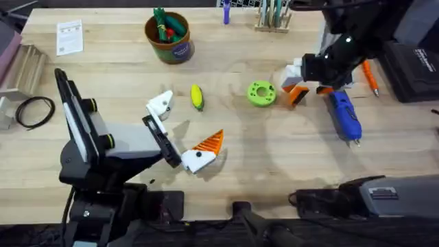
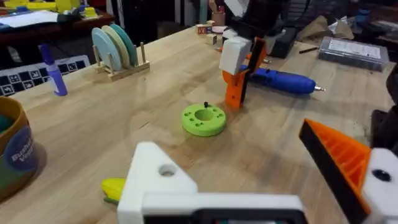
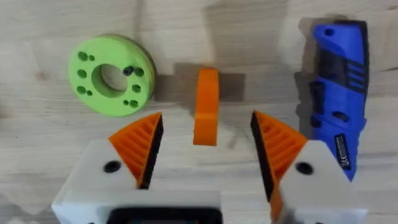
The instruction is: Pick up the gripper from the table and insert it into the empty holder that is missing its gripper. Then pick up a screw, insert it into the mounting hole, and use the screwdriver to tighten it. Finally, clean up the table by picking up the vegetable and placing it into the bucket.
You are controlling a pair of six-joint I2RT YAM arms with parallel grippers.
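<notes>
Lying flat on the wooden table (image 1: 226,178), the gripper (image 3: 206,106), a small loose orange finger, sits on the bare wood right between the right gripper (image 3: 205,146)'s two orange ribbed pads (image 3: 142,146), which stand spread apart on either side of it without touching it. From overhead, that right gripper (image 1: 300,84) hovers low over the far right part of the table, with the orange piece (image 1: 297,95) just beneath it.

Just beside the loose finger on one side is a green holed disc (image 3: 112,74) with a single dark screw standing in one of its holes; on the other side lies the screwdriver (image 3: 336,106), blue, its metal tip pointing toward the near edge in the overhead view (image 1: 344,116). A thin orange stick-like tool (image 1: 370,77) lies a little beyond it.

Over on the left, the left gripper (image 1: 185,130) is spread wide open and holds nothing. One jaw carries its orange ribbed finger (image 1: 209,143); the other is just the holder (image 1: 160,104), a bare white block with an open mounting hole, seen close up from the left wrist (image 2: 158,177).

The vegetable (image 1: 197,97), a yellow corn cob with a green end, lies on the table between the holder and the green disc. Farther back stands the bucket (image 1: 169,38), brown-orange with a green label, with green and red toy vegetables (image 1: 164,26) already inside it.
</notes>
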